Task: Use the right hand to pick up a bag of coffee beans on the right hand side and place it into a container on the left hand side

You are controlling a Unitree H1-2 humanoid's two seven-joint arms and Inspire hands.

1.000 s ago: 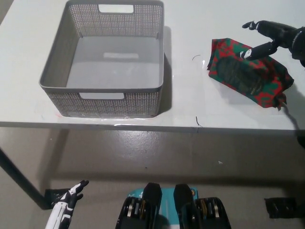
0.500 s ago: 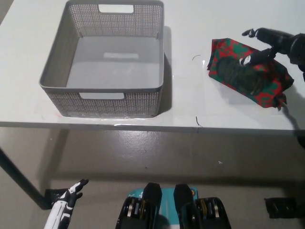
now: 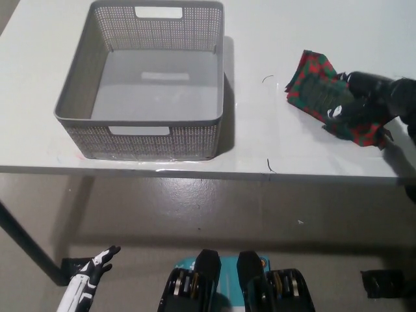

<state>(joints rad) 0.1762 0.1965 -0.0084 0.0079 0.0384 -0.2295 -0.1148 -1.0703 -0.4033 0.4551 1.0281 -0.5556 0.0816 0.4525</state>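
Observation:
The red and green coffee bean bag (image 3: 314, 88) lies on the white table (image 3: 260, 130) at the right, one end tilted up. My black right hand (image 3: 364, 101) is wrapped over its right half, fingers closed around it. The grey mesh basket (image 3: 83, 97) stands at the table's left and holds nothing. My white left hand (image 3: 91, 273) hangs low at the bottom left, below the table edge, fingers apart.
Bare table lies between the basket and the bag. The table's front edge (image 3: 195, 170) runs across the middle of the view, with floor below it. A black table leg (image 3: 26, 247) slants at the lower left.
My right hand has come down from above the bag's far edge onto the bag and closed on it. The bag has bunched up and its left end has lifted.

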